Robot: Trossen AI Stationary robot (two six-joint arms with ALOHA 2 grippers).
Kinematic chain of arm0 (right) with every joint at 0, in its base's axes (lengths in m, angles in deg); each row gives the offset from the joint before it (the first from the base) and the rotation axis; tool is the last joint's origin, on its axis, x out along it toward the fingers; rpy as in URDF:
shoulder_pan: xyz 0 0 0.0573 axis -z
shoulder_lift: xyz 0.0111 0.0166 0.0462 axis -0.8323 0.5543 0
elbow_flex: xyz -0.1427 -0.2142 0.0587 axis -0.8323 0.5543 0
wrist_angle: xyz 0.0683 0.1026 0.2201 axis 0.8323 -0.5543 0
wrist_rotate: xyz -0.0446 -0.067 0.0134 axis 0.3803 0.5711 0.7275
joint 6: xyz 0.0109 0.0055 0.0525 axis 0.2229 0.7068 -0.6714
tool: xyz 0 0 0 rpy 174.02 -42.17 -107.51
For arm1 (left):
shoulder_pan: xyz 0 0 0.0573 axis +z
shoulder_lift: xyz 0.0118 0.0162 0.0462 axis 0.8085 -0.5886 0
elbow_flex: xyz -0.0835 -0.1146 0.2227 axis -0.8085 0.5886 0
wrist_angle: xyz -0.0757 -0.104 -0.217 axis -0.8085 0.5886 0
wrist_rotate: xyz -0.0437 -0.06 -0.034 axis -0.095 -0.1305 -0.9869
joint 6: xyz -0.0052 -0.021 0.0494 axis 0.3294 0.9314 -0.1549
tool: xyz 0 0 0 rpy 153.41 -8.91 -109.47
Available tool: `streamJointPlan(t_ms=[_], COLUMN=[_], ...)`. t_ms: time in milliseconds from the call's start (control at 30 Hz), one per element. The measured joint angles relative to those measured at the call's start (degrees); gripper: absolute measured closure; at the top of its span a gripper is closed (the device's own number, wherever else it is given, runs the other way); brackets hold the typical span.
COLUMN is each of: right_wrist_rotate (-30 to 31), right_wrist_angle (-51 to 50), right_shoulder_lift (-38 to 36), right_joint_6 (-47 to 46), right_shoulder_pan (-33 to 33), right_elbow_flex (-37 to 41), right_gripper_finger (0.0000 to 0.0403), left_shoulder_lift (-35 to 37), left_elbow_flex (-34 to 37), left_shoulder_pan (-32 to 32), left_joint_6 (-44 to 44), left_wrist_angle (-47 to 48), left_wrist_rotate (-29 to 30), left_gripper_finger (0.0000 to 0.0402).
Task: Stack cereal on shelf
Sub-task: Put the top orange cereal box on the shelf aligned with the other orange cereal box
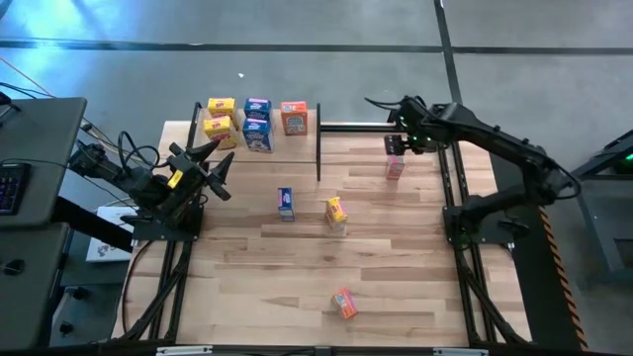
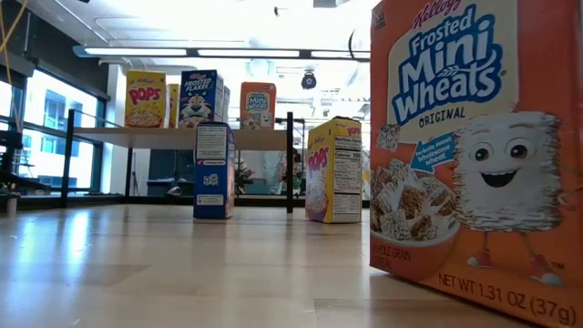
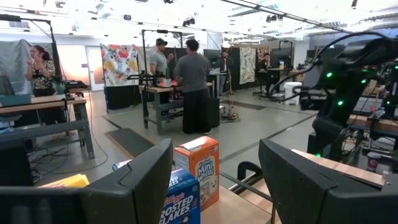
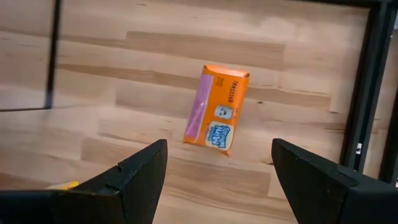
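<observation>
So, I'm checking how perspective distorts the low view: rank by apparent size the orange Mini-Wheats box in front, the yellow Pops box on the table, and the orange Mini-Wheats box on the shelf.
1. Front orange cardboard Mini-Wheats box
2. Yellow cardboard Pops box on the table
3. Orange cardboard Mini-Wheats box on the shelf

Nearness to the camera drives this; true sizes may match.

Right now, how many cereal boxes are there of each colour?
Yellow cereal boxes: 3
Blue cereal boxes: 3
Orange cereal boxes: 3
Total: 9
</observation>
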Motion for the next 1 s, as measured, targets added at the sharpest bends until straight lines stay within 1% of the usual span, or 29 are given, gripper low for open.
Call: streamJointPlan(t_ms=[167, 333, 533, 1000], right_wrist_rotate=[-0.41, -2.33, -2.31, -2.27], right_wrist_angle=[-0.05, 0.10, 0.58, 2.77], right_shoulder_lift=[3.36, 6.36, 9.24, 13.58], right_joint_6=[0.20, 1.22, 1.40, 1.74], right_shoulder_pan=[2.01, 3.20, 4.15, 4.22], right_elbow_flex=[0.00, 0.00, 0.02, 0.02], right_gripper_finger=[0.0121, 0.0121, 0.0121, 0.0121], left_shoulder_lift=[0.00, 0.00, 0.00, 0.00], left_elbow_flex=[0.00, 0.00, 0.00, 0.00], left_shoulder_pan=[0.00, -0.02, -0.02, -0.02], left_joint_6=[-0.02, -0.02, -0.04, -0.09], left_wrist_angle=[0.00, 0.00, -0.01, -0.02], left_wrist_rotate=[0.00, 0.00, 0.00, 0.00], left_gripper_finger=[0.0172, 0.0172, 0.0172, 0.0172])
